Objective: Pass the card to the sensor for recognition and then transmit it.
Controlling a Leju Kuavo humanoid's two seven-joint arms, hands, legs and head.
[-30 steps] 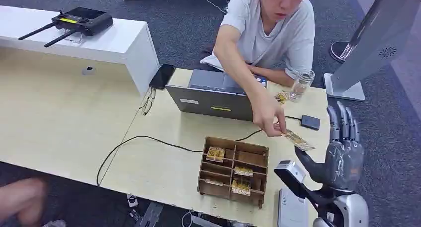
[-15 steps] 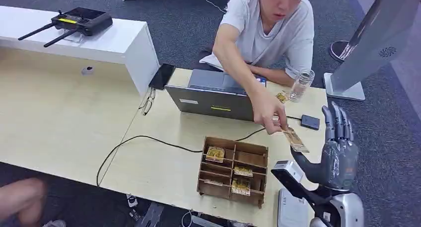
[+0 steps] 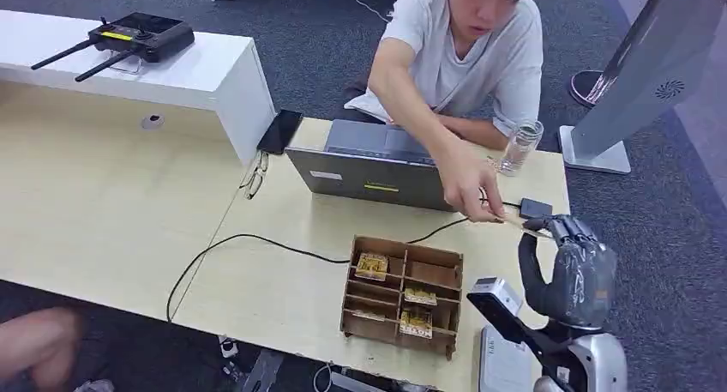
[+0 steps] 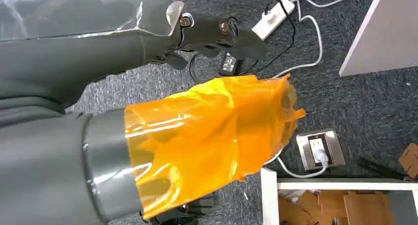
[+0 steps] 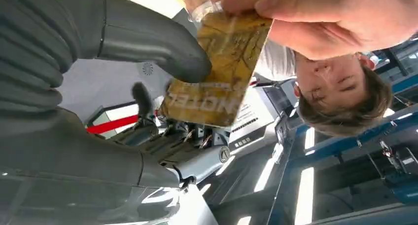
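A yellow patterned card is seen edge-on over the table's right end. My right hand has its fingers curled around one end of it, and a person's hand grips the other end. Close up, my thumb presses the card against my dark fingers, with the person's fingers on its far end. A small black sensor pad on a cable lies on the table just behind the card. My left hand, partly wrapped in orange film, hangs over the floor holding nothing.
A wooden compartment box with more cards stands at the table's front edge. Behind it are a grey laptop and a glass jar. A white device lies at the front right. A grey kiosk stand rises beyond the table.
The person has carried the card to the right, into my right hand. My fingers, upright and spread before, have curled down and closed on it.
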